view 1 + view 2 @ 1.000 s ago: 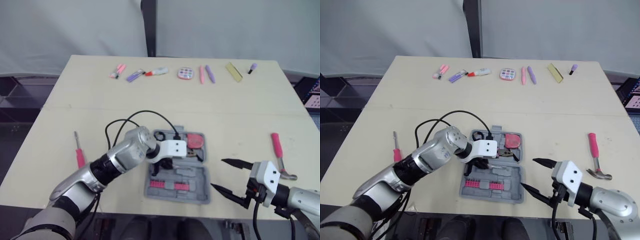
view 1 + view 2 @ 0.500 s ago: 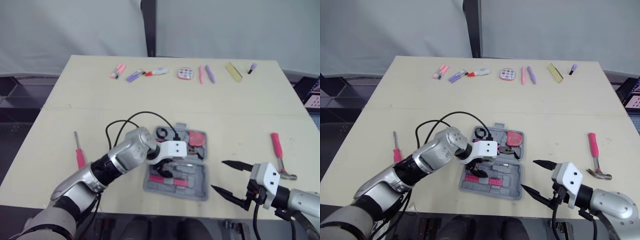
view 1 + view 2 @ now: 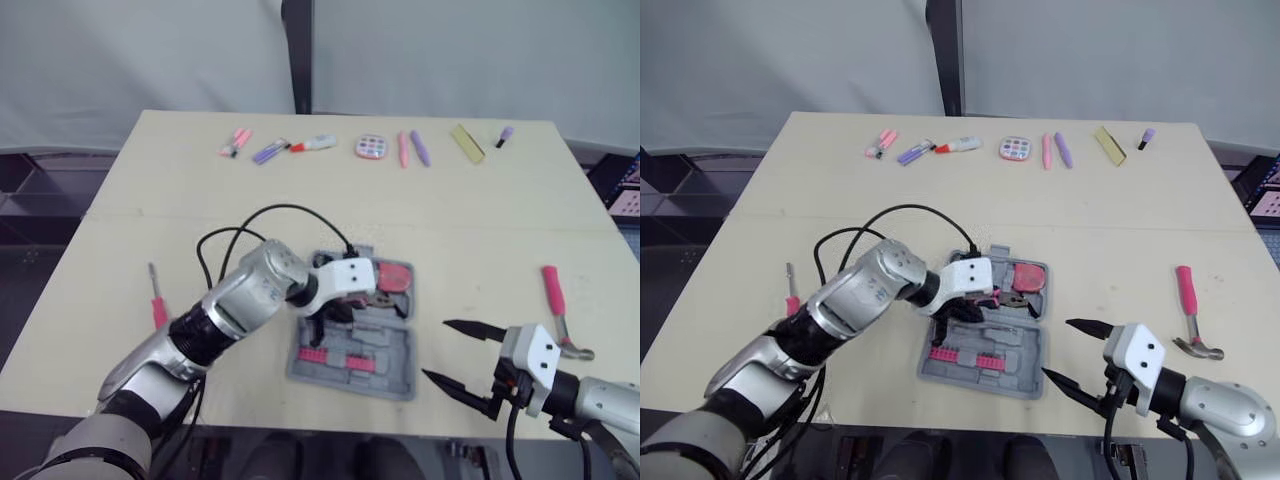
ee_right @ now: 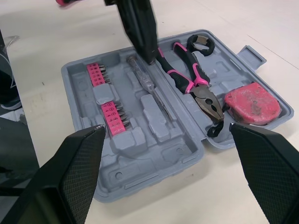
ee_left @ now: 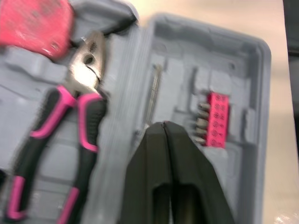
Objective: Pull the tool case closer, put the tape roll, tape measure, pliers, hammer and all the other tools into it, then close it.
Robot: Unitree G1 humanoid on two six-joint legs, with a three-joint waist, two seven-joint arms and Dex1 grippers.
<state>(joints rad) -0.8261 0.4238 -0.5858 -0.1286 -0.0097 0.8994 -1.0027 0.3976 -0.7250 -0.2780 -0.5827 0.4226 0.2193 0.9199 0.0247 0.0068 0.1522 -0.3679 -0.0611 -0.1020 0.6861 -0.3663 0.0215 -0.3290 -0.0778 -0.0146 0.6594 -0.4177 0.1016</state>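
- At the counter's (image 3: pixel 120 200) left edge lies a pink-handled screwdriver (image 3: pixel 158 312), well apart from the case. It looks light and stiff, and its thick handle is the obvious place to hold it.
- Left of centre, the left claw (image 5: pixel 163 127) hangs over the case's hinge line with its black fingers pressed together, holding nothing.
- At the near centre sits the tool case (image 4: pixel 140 154), lying open: moulded grey plastic, rigid, with shaped recesses. It should slide easily on the smooth counter, and the lid probably needs an even push near its front edge to close.
- Inside the case are pink bit strips (image 4: pixel 96 74), a slim clear-handled screwdriver (image 4: pixel 147 84), pliers (image 4: pixel 187 77) with pink-and-black grips, a scuffed red tape measure (image 4: pixel 252 105), and a black ring (image 4: pixel 211 45) that may be the tape roll.
- Right of the case, the right claw (image 3: pixel 436 348) is held wide open and empty, its pointed tips facing the case.
- At the far right lies the hammer (image 3: pixel 553 292). With its steel head it is likely the heaviest piece, so the pink grip, taken close to the head, is the safest hold.
- Along the far edge is a row of small pens and markers.
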